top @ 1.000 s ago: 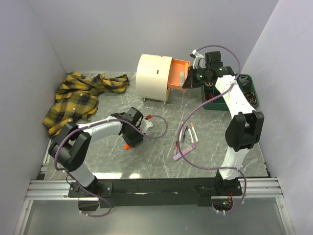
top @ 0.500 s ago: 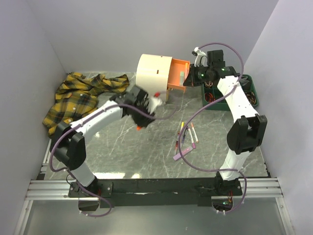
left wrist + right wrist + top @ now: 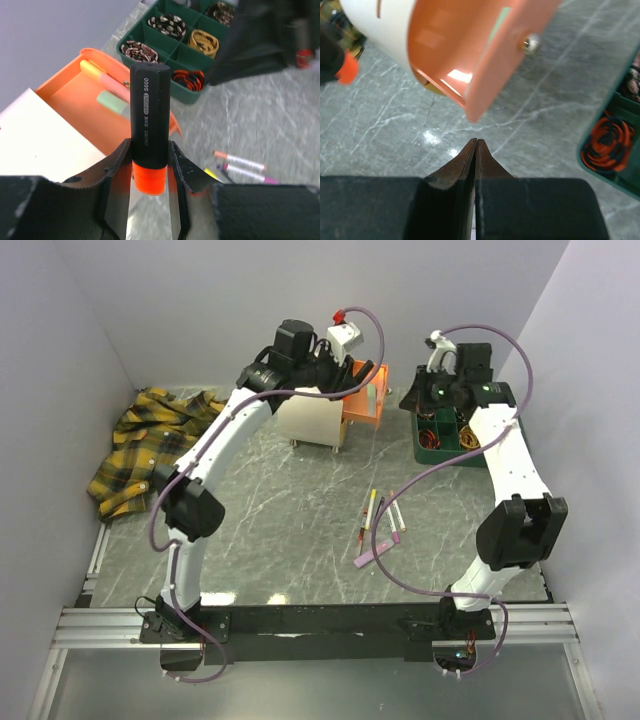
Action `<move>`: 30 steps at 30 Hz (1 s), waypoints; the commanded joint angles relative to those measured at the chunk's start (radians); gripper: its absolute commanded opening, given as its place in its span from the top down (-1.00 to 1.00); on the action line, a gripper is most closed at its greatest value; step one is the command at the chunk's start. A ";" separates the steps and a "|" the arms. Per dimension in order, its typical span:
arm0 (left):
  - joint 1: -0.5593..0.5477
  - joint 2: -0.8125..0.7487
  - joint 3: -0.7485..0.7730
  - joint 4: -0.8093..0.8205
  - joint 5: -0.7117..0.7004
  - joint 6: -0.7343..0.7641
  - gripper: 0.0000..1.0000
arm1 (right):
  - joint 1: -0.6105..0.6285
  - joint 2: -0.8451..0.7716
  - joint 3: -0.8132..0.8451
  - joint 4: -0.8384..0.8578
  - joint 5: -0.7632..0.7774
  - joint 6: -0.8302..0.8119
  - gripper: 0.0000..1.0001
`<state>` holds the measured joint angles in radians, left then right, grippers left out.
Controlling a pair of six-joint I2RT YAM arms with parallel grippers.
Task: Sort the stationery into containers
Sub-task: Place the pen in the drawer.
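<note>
My left gripper is shut on a black highlighter with an orange cap and holds it roughly level above the open orange drawer of the cream cabinet. The drawer holds a pink-and-yellow highlighter and a pale green one. My right gripper is shut and empty, just right of the drawer and near the dark green tray. Thin pens and a pink highlighter lie on the table's middle.
The tray's compartments hold coiled bands; a red-and-black one shows in the right wrist view. A yellow-black plaid cloth lies at the left. Grey walls close in the back and both sides.
My left arm lifted the highlighter off the table and swung it up and back to the drawer. My right gripper drew back rightwards from the drawer toward the tray.
</note>
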<state>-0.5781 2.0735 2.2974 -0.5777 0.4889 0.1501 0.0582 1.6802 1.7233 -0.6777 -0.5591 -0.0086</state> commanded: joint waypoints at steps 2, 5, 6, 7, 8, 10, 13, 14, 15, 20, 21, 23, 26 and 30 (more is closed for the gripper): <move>0.017 0.109 0.115 0.188 0.071 -0.207 0.98 | -0.040 -0.082 -0.051 0.038 -0.008 0.031 0.88; 0.018 0.135 0.113 0.263 0.056 -0.242 0.99 | -0.054 -0.093 -0.071 0.043 -0.018 0.041 0.88; 0.020 0.141 0.112 0.280 0.053 -0.251 0.99 | -0.064 -0.094 -0.073 0.043 -0.021 0.045 0.88; 0.021 0.155 0.114 0.292 0.044 -0.265 0.93 | -0.089 -0.097 -0.082 0.043 -0.025 0.048 0.88; 0.023 0.163 0.119 0.312 0.037 -0.270 0.89 | -0.093 -0.099 -0.083 0.043 -0.027 0.050 0.87; 0.021 0.178 0.122 0.323 0.019 -0.279 0.71 | -0.106 -0.102 -0.093 0.044 -0.030 0.053 0.87; 0.020 0.189 0.123 0.335 -0.002 -0.299 0.18 | -0.115 -0.105 -0.100 0.043 -0.036 0.058 0.87; 0.020 0.189 0.120 0.340 -0.025 -0.302 0.12 | -0.118 -0.105 -0.100 0.043 -0.036 0.056 0.87; 0.020 0.191 0.122 0.345 -0.032 -0.305 0.08 | -0.120 -0.105 -0.102 0.044 -0.036 0.058 0.87; 0.020 0.189 0.135 0.378 -0.082 -0.293 -0.18 | -0.121 -0.099 -0.103 0.046 -0.041 0.062 0.86; 0.021 0.191 0.140 0.383 -0.093 -0.290 -0.18 | -0.123 -0.099 -0.102 0.046 -0.042 0.064 0.87; 0.021 0.180 0.155 0.398 -0.105 -0.282 -0.23 | -0.123 -0.097 -0.096 0.043 -0.056 0.053 0.86; 0.023 0.139 0.168 0.409 -0.119 -0.265 -0.37 | -0.123 -0.109 -0.100 0.024 -0.065 0.036 0.84; 0.027 0.047 0.145 0.392 -0.141 -0.218 -0.51 | -0.120 -0.148 -0.172 0.001 -0.053 0.059 0.47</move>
<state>-0.5568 2.2593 2.4111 -0.2268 0.3851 -0.1150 -0.0616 1.6222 1.6024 -0.6655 -0.6033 0.0429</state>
